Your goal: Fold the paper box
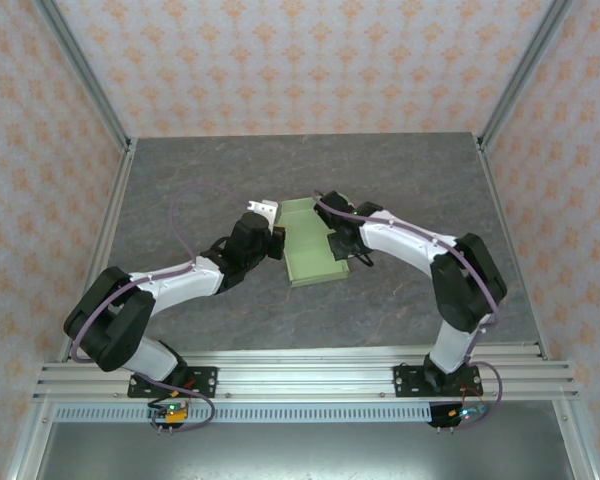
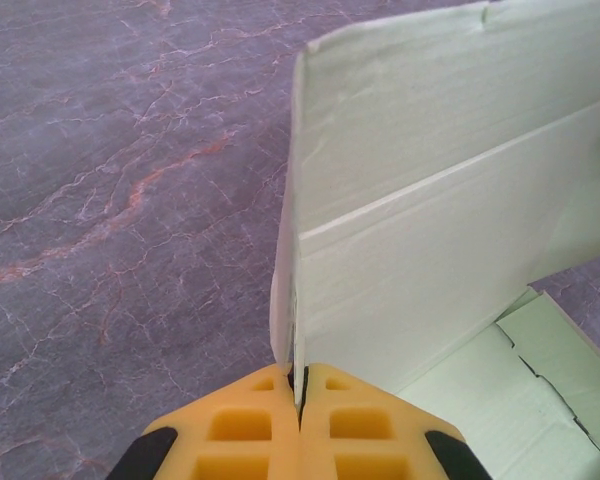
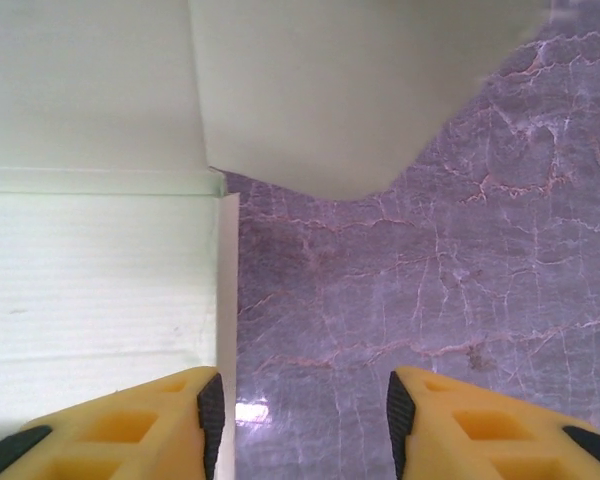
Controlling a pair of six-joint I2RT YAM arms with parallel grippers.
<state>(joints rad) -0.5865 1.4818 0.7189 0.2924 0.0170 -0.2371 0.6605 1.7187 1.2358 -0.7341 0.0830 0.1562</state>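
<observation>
The paper box [image 1: 308, 240] is a pale green cardboard sheet, partly folded, lying mid-table between the two arms. My left gripper [image 1: 278, 243] is at its left edge. In the left wrist view the yellow fingers [image 2: 250, 425] of the left gripper [image 2: 301, 388] are shut on the thin edge of an upright panel of the paper box [image 2: 430, 200]. My right gripper [image 1: 340, 240] reaches over the sheet's right side. It stands open [image 3: 305, 425] over bare table, its left finger [image 3: 195, 420] beside the edge of the paper box [image 3: 90, 280], with a flap [image 3: 330, 90] ahead.
The grey marbled table [image 1: 180, 180] is walled by patterned panels with metal frame posts [image 1: 85, 75] at the back corners. An aluminium rail [image 1: 300, 375] runs along the near edge under the arm bases.
</observation>
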